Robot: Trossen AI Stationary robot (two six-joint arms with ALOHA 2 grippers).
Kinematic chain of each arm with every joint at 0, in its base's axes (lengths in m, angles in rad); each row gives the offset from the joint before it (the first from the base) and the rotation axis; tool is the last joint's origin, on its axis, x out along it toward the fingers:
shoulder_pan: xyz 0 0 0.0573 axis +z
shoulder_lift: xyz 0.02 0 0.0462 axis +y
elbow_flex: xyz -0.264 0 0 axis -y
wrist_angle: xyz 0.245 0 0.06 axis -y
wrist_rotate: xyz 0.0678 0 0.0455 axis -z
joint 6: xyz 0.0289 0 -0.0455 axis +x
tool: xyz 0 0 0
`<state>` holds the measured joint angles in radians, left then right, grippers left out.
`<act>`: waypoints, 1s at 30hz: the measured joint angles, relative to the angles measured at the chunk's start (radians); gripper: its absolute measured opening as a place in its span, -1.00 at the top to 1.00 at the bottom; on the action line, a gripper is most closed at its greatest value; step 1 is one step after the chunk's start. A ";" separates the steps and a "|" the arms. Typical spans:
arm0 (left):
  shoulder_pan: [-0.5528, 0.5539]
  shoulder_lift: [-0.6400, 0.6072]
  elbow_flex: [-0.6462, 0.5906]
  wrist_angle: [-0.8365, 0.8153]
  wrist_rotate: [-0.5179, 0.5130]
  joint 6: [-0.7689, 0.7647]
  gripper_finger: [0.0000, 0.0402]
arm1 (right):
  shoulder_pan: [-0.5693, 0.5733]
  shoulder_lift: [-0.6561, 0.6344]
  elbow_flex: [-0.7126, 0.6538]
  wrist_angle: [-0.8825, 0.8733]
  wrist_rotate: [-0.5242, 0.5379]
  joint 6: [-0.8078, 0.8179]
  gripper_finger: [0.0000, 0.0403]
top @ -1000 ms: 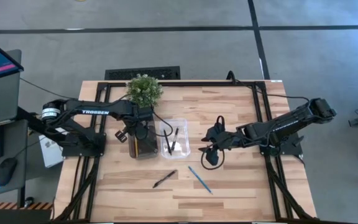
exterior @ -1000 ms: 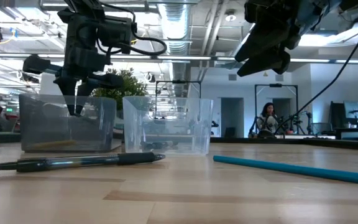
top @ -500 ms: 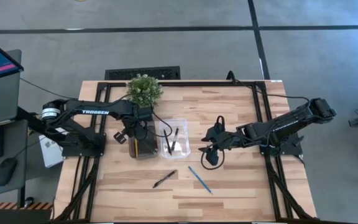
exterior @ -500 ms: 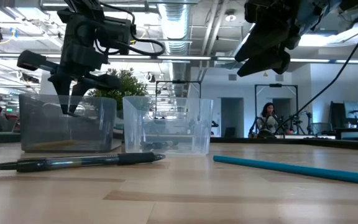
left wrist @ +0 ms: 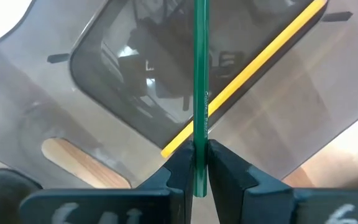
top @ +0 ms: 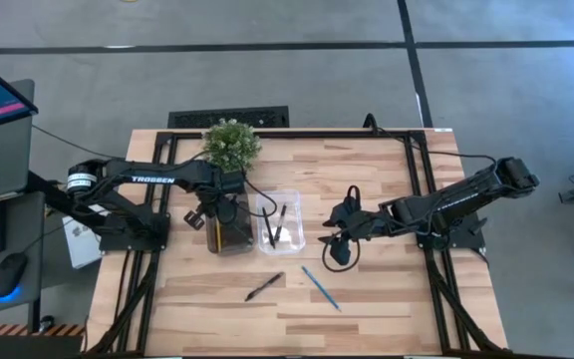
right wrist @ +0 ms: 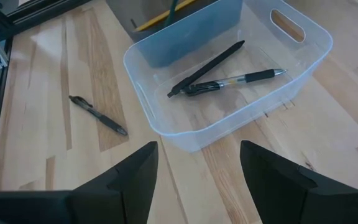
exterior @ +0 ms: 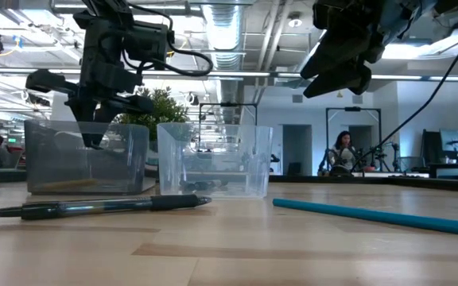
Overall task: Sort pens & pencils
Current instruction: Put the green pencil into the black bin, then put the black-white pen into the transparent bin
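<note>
The wooden table (top: 387, 289) has a light butcher-block top inside a black frame. A potted plant (top: 231, 144) stands near its far edge. In front of the plant, two plastic bins sit side by side, touching: a smoky grey bin (top: 229, 239) on the left and a clear bin (top: 292, 239) on the right. Nearer the front edge a black pen (top: 264, 286) lies at a slant on the wood, and just right of it a blue pencil (top: 320, 287) lies at a slant.

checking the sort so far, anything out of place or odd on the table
Nothing odd, only unsorted: one black pen and the blue pencil lie loose on the table. The left claw holds the green pencil over the dark bin.
</note>
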<state>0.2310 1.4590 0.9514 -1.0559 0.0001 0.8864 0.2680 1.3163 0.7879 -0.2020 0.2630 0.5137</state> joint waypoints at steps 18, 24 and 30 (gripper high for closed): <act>0.000 0.000 0.000 0.030 -0.021 -0.018 0.83 | 0.000 0.000 0.000 -0.002 0.000 0.000 -0.24; 0.000 0.000 0.000 0.027 -0.042 -0.009 0.83 | 0.000 0.000 0.000 -0.002 0.000 0.000 -0.24; 0.000 -0.027 0.002 0.019 -0.112 -0.034 0.83 | 0.000 0.000 0.000 -0.001 0.000 0.001 -0.24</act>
<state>0.2306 1.4324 0.9534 -1.0372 -0.1124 0.8526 0.2680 1.3163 0.7879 -0.2031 0.2630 0.5148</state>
